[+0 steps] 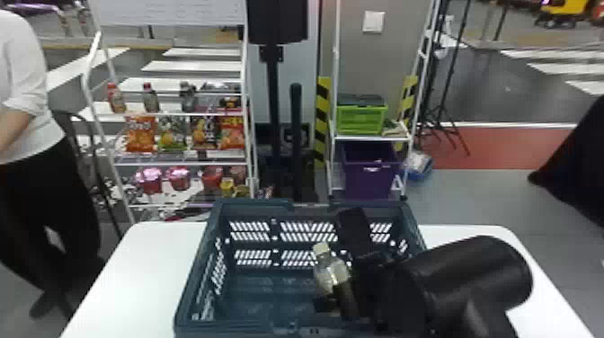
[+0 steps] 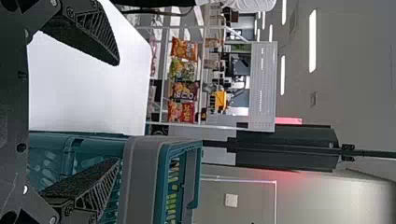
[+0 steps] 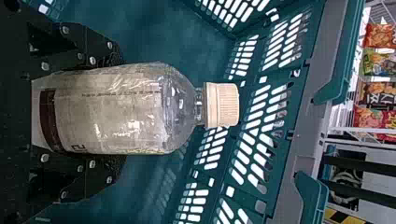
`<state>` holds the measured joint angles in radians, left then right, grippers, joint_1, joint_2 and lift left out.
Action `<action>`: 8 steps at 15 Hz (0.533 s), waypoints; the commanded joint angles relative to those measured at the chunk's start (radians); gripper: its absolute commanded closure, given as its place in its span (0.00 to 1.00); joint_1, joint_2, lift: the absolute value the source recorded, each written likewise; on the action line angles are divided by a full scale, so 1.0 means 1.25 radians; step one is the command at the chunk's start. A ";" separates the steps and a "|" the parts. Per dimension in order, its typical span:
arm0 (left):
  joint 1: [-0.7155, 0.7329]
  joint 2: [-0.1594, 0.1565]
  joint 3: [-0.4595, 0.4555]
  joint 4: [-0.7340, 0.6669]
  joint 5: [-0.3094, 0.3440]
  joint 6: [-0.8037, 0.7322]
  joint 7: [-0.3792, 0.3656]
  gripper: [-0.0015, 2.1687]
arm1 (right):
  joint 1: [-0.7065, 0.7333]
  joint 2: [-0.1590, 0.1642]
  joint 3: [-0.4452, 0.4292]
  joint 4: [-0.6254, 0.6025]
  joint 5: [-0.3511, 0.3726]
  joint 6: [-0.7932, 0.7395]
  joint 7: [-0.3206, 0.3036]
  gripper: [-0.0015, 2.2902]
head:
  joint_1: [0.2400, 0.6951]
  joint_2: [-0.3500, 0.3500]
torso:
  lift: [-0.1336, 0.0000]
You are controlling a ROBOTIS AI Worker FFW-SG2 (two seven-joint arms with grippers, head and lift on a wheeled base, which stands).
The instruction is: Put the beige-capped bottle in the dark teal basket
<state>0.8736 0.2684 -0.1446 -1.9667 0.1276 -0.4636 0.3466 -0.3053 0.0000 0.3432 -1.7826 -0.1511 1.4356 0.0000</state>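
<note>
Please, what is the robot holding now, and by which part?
The right gripper holds the beige-capped bottle by the lower part of its body, one finger on each side. The left gripper is open and holds nothing.

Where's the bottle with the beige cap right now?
In the head view, the bottle is inside the basket, right of its middle, held in the right claw.

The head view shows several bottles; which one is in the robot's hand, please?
The beige-capped bottle, in the right hand above the floor of the dark teal basket; the other bottles stand on the white rack beyond the table.
</note>
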 commanded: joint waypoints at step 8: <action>0.010 0.000 0.011 0.007 0.005 -0.035 -0.002 0.07 | -0.031 0.001 0.013 0.090 -0.010 -0.067 0.001 0.82 | 0.57 0.50 | 1.00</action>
<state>0.8819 0.2684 -0.1380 -1.9574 0.1320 -0.5003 0.3449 -0.3425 0.0000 0.3585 -1.6741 -0.1613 1.3614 0.0005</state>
